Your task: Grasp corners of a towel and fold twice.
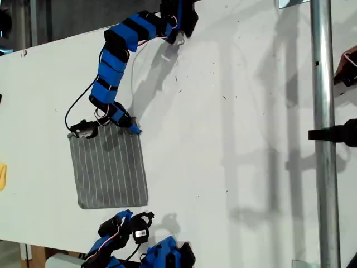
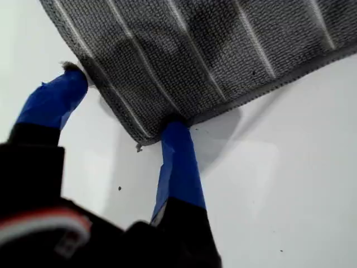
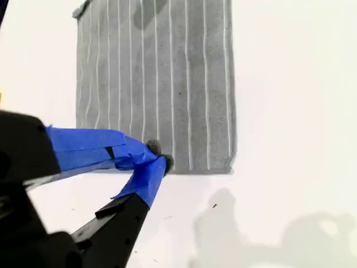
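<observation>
White desk fills the exterior view; a metal pole runs top to bottom along that view's right side.

Towel lies flat on the desk toward the exterior view's lower left: grey, fine pale stripes, a compact rectangle with clean edges.

Upper arm in the exterior view (blue-taped segments) reaches down from the top edge to the towel's upper edge. The first wrist view looks along this one, so it is my first arm. My first claw sits at the towel's upper corner on the exterior view's right. In the first wrist view my first claw stands wide apart, astride that corner: one blue fingertip touches the hem just beside the tip, the other touches the adjoining edge. Cloth lies flat between them; not clamped.

My second arm enters from the exterior view's bottom edge, below the towel's lower edge. My second claw has its two blue tips pressed together, nothing visibly between them, hanging over the towel's near edge in the second wrist view. It does not touch the cloth.

Small yellow object at the exterior view's left edge, well apart from the towel.
</observation>
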